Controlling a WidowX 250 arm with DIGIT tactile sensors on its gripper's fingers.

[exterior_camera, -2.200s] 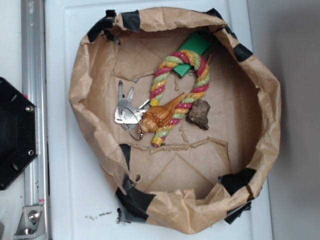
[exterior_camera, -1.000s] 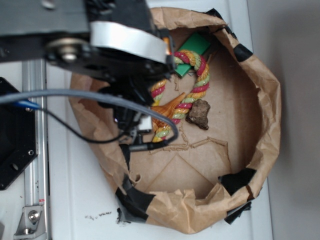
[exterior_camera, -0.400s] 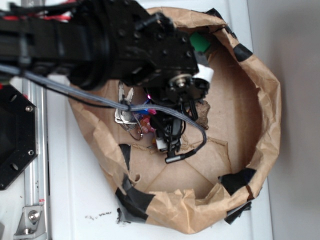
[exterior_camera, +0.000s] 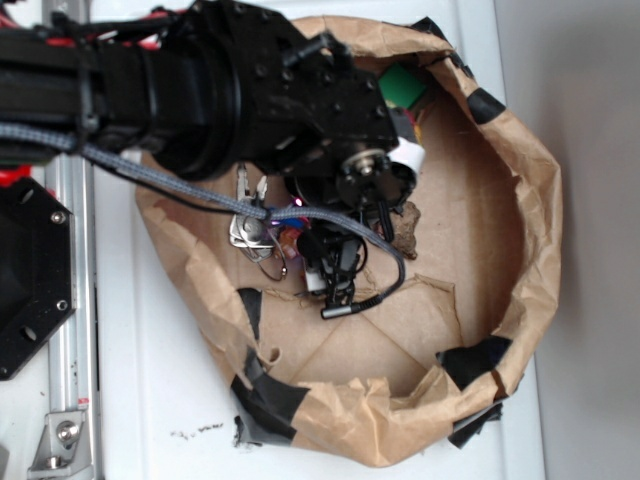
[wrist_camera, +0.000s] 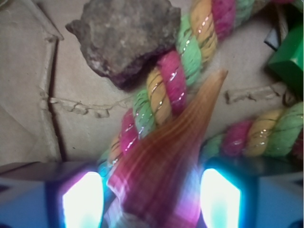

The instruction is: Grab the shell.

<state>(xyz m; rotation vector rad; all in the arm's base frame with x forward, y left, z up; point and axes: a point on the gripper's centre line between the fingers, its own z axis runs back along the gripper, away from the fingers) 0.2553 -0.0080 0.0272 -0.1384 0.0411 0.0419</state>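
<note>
In the wrist view the shell (wrist_camera: 164,166), a glossy orange-brown conch, lies with its pointed spire across the pink, yellow and green rope (wrist_camera: 190,52). Its wide end sits between my gripper's (wrist_camera: 152,199) two glowing pads (wrist_camera: 83,202), with a thin gap on each side. The gripper is open. From the exterior view the arm covers the shell almost entirely, and the gripper (exterior_camera: 310,255) hangs low inside the paper-lined basket (exterior_camera: 540,200).
A dark lumpy rock (wrist_camera: 123,38) lies just beyond the rope, to the left of the shell's tip. A green block (exterior_camera: 403,85) sits at the basket's far side. A bunch of keys (exterior_camera: 245,228) lies left of the gripper. A black base plate (exterior_camera: 30,270) stands outside the basket.
The arm has swung in over the basket and come down over the shell. Since 0.4 s ago it has shifted only slightly left.
</note>
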